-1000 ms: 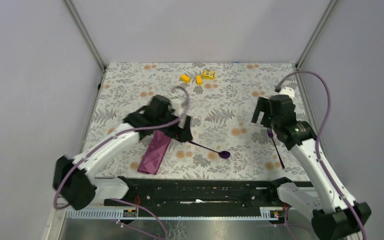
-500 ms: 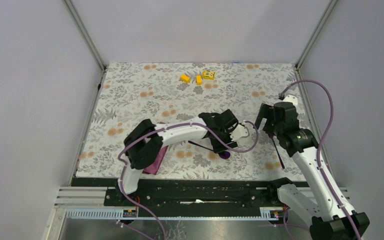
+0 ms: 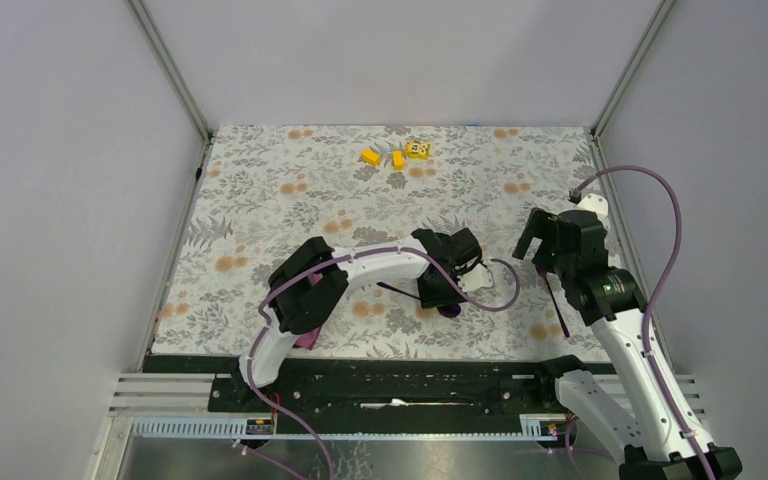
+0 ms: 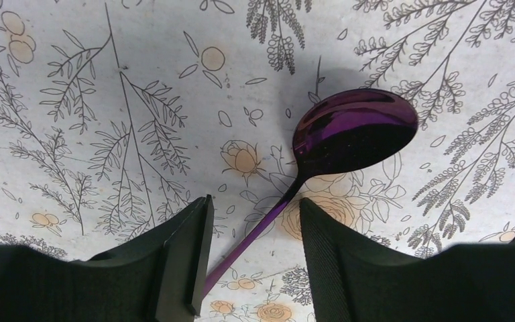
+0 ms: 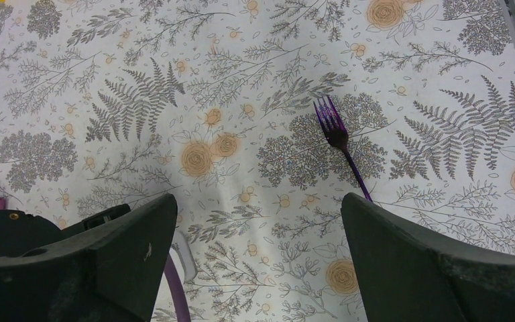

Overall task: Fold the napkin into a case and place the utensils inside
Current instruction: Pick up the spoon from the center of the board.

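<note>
Napkin (image 3: pixel 306 340): already folded into the narrow plum case, sitting near the front-left of the bench, mostly hidden under the left arm's elbow so only its near end peeks out
Spoon (image 4: pixel 355 131): flat on the floral tablecloth (image 3: pixel 260 200), around mid-bench and well apart from the case, with its handle running back between the left fingers
Left end effector (image 4: pixel 255 225): low over the spoon handle, jaws partly spread and straddling it, with a gap showing on both sides, so not pinching it as far as I can see
Fork (image 5: pixel 338 137): lying on the cloth over on the right side, tines pointing away from the wrist camera, handle end slipping behind one finger
Right end effector (image 5: pixel 258 208): spread wide with nothing in it, hovering above the cloth near the fork
Yellow blocks (image 3: pixel 397 155): little cluster at the far edge, well apart from everything else
</note>
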Robot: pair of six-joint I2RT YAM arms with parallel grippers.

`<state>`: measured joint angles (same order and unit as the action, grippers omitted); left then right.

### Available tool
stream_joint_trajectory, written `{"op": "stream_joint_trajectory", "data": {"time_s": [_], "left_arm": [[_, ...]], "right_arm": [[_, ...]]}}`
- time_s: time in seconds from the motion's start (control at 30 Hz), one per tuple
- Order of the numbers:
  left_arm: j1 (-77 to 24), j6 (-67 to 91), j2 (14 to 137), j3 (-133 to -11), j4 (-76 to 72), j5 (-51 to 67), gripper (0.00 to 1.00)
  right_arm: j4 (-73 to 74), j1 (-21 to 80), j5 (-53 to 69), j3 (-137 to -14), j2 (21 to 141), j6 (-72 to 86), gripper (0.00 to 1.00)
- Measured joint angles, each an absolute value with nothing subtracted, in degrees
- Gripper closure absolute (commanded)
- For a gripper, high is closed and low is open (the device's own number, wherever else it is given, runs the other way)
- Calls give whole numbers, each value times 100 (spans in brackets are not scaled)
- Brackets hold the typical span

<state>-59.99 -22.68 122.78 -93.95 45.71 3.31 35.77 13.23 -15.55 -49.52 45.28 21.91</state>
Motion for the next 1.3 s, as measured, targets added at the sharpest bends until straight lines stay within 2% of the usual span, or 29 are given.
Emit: {"op": "stream_joint_trajectory", "data": {"time_s": [0.13,0.23,0.43,0.87,1.13,1.3], "left_arm": [[-6047,-2263,12309,-9417,4619,263,59],[-6095,-2261,12311,-9397,4637,228,79],[-6158,-2163,12171,-9129,4438,106,100],[-6114,-1494,10711,-7419,3741,-419,100],[-5870,-775,9679,-7334,3319,-526,100],[-5253,-423,9524,-7334,3424,-722,100]], "right_arm": [[3577,1323,-1555,-4952,4519,2193,0],[3577,1323,-1555,-4952,4519,2193,1],[3577,1323,-1553,-4952,4519,2193,0],[3570,1323,-1555,-4952,4521,2259,0],[3546,1323,-1533,-4853,4539,2292,0],[3361,1323,-1083,-4716,4689,2283,0]]}}
